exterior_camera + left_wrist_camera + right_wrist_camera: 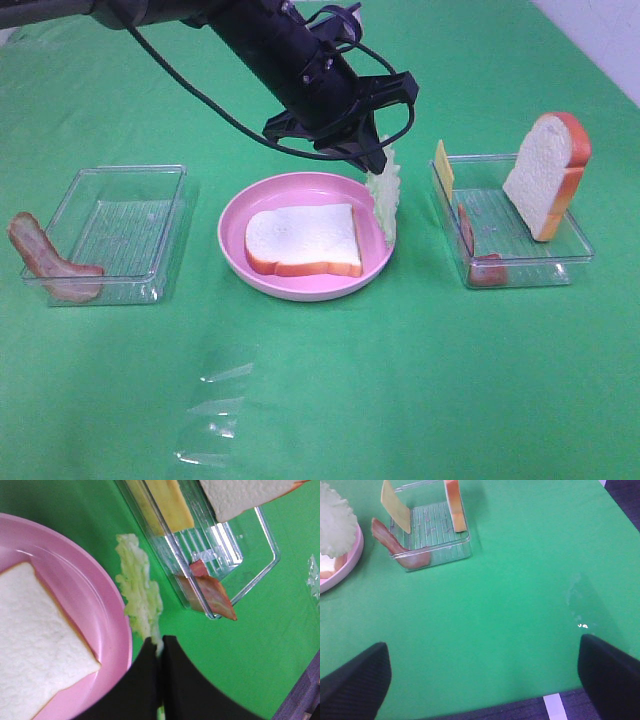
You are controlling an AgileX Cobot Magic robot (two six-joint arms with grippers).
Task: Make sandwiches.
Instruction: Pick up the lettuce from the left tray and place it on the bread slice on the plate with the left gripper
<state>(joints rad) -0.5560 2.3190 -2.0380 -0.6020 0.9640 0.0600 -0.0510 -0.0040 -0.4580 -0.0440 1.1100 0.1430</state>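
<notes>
here, pale crinkled lettuce (137, 587) hangs from left hand (160, 646).

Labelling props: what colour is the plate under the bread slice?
Pink plate, clearest in the exterior high view.

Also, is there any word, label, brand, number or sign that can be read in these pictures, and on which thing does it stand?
None: no text can be read in any view.
The bread slice, lettuce, bacon, cheese, pink plate, left-hand tray, right-hand tray, green cloth and left gripper are all plain.
</notes>
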